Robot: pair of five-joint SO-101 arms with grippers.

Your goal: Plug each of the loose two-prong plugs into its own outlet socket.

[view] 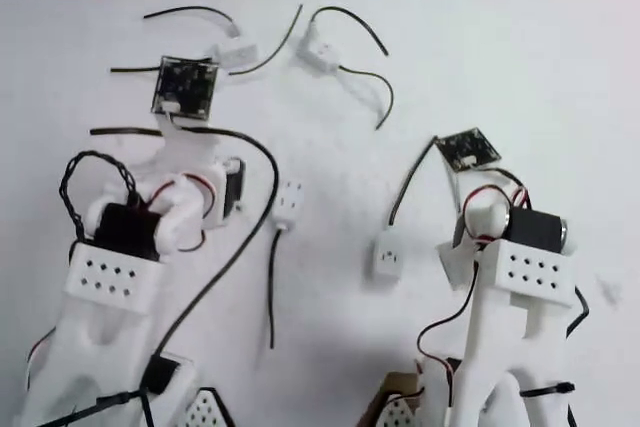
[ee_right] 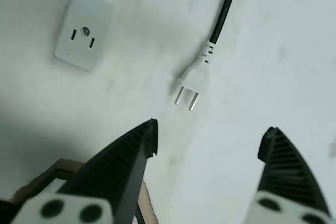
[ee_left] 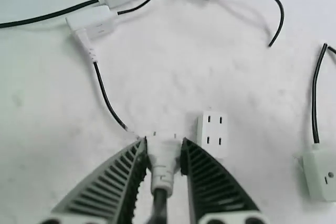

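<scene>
Up close, our left fingers (ee_left: 118,182) are clamped on a white two-prong plug (ee_left: 163,156), with its cord running back between them and its prongs pointing forward, low over the bench (ee_left: 47,129). Just beside the plug's tip lies a white outlet block (ee_left: 212,132) with two pairs of slots facing up. We judge the step in hand to be seating this plug. The next move calls for tipping the prongs down, lining them up with one slot pair and pressing straight in. The block looks loose and may slide.

On the other side, our right fingers (ee_right: 126,166) are spread wide and hold nothing. Just beyond them a loose plug (ee_right: 191,80) lies flat with its prongs toward the fingers. Farther off sits a corded socket (ee_right: 84,27), face up, well apart from that plug.
</scene>
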